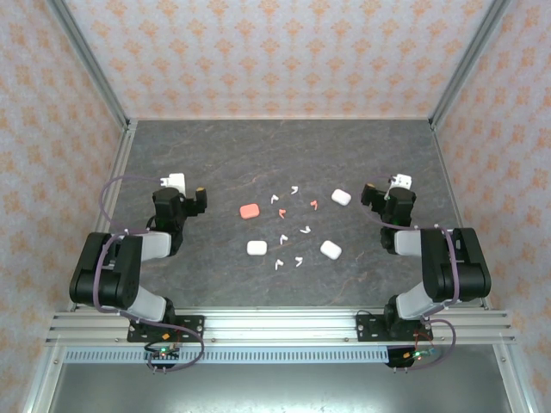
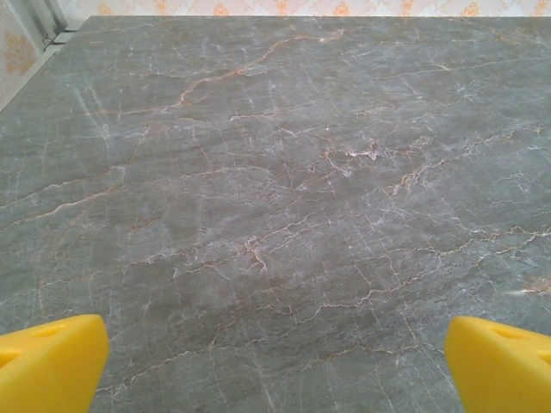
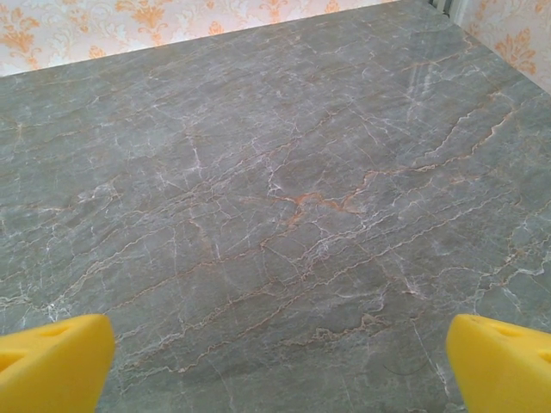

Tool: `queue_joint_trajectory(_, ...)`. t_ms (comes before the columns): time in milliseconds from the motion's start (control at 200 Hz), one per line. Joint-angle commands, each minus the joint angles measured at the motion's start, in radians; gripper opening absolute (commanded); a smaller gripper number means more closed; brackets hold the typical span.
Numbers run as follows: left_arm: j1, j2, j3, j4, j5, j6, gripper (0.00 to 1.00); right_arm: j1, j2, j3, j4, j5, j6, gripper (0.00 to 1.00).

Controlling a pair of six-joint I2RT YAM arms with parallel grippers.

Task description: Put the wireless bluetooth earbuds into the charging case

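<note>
You are seeing the earbuds [image 1: 283,237] lying loose as tiny L-shaped specks, scattered among four rounded cases and touching none of them. Most are showing white; one salmon-pink bud [image 1: 313,204] is lying just left of the far-right white case [image 1: 341,197]. The salmon-pink case [image 1: 249,211] is sitting at the far left of the cluster, with one white bud and another salmon-pink bud lying to its right. The near-left white case [image 1: 256,248] and near-right white case [image 1: 331,249] are flanking a nearer pair of white buds [image 1: 279,263]. Whether any lid is standing open is too small to tell.
</note>
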Motion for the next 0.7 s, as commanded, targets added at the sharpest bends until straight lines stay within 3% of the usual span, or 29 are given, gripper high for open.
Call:
queue_joint_trajectory(0, -0.008, -0.107, 0.049, -0.125, -0.054, -0.012, 1.0, 0.001, -0.064, 0.041, -0.105, -0.043, -0.012, 0.99)
queue_joint_trajectory(155, -0.009, -0.264, 0.108, -0.337, -0.114, -0.138, 1.0, 0.003, -0.22, 0.141, -0.386, -0.108, -0.011, 0.99)
queue_joint_trajectory(280, -0.011, -0.331, 0.246, -0.638, -0.056, -0.276, 1.0, 0.042, -0.328, 0.243, -0.614, -0.177, 0.009, 0.99)
queue_joint_trajectory(370, -0.011, -0.367, 0.3, -0.758, 0.017, -0.366, 1.0, 0.101, -0.366, 0.319, -0.746, -0.248, 0.028, 0.99)
queue_joint_trajectory(500, -0.013, -0.411, 0.308, -0.841, 0.115, -0.478, 1.0, 0.231, -0.341, 0.397, -0.827, -0.316, 0.073, 0.99)
queue_joint_trajectory(696, -0.014, -0.449, 0.287, -0.903, 0.155, -0.546, 1.0, 0.472, -0.128, 0.558, -0.903, -0.312, 0.04, 0.99)
